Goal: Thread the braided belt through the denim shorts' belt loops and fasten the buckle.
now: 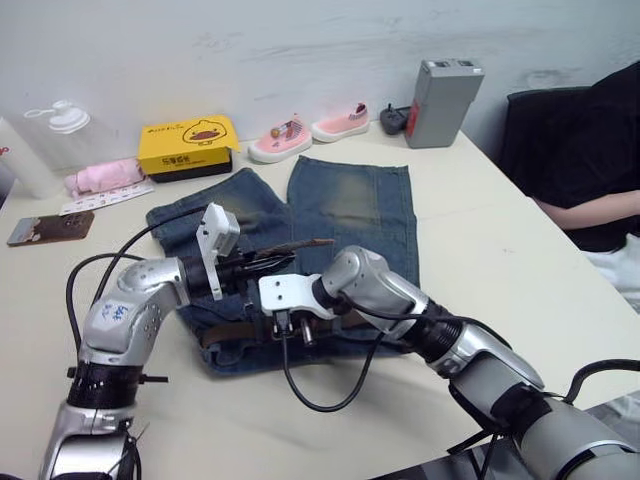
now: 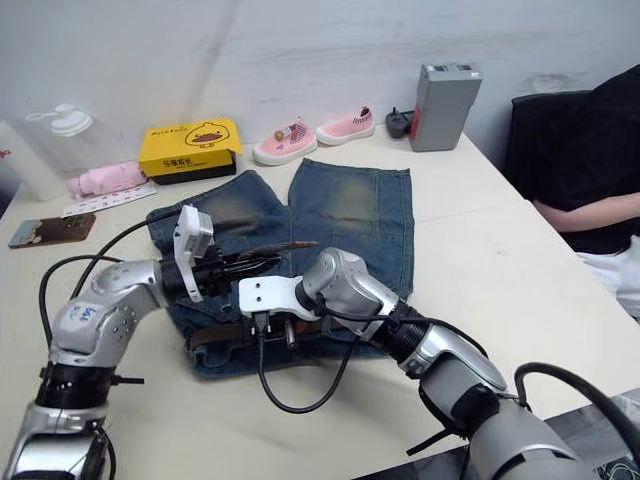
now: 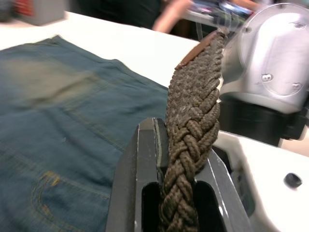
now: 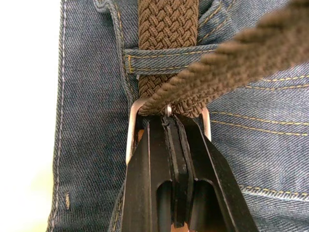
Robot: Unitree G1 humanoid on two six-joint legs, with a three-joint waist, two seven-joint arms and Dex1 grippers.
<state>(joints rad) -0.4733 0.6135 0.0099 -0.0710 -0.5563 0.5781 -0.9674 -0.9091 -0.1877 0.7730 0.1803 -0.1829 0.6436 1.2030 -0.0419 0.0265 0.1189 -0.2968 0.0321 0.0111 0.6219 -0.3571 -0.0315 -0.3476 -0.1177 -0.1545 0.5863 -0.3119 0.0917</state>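
Bottle (image 1: pixel 60 135): clear, white cap, upper left of the frame on the counter (image 1: pixel 500 250).
Pink cloth (image 1: pixel 100 178): rolled, just right of the bottle, with a paper strip in front of it.
Phone (image 1: pixel 48 229): dark, flat on the counter at the left edge.
Yellow box (image 1: pixel 187 145): duck print, upper left of centre, just behind the shorts.
Left end effector (image 1: pixel 262 263): left of centre, fingers closed on the braided belt (image 3: pixel 193 125); the strap runs up between them and its tan leather tip (image 1: pixel 318 241) sticks out toward the right, lifted above the denim.
Denim shorts (image 1: pixel 350 215): flat in the middle of the frame, legs toward the top, waistband toward the bottom; each leg has a faded yellowish patch.
Belt loop (image 4: pixel 164 59): in the right wrist view the strap passes under one denim loop on the waistband.
Buckle (image 4: pixel 133 125): silver frame lying on the waistband, touching the right end effector's fingertips; the lifted strap crosses over it.
Right end effector (image 1: pixel 290 325): just below centre, pointed down onto the waistband, fingers pressed together at the buckle; whether they pinch it I cannot tell.
Pink shoes (image 1: pixel 310 130): pair at upper centre, beyond the shorts.
Grey box (image 1: pixel 443 100): upright, upper right.
Person (image 1: pixel 590 170): dark top, forearm at the right edge.
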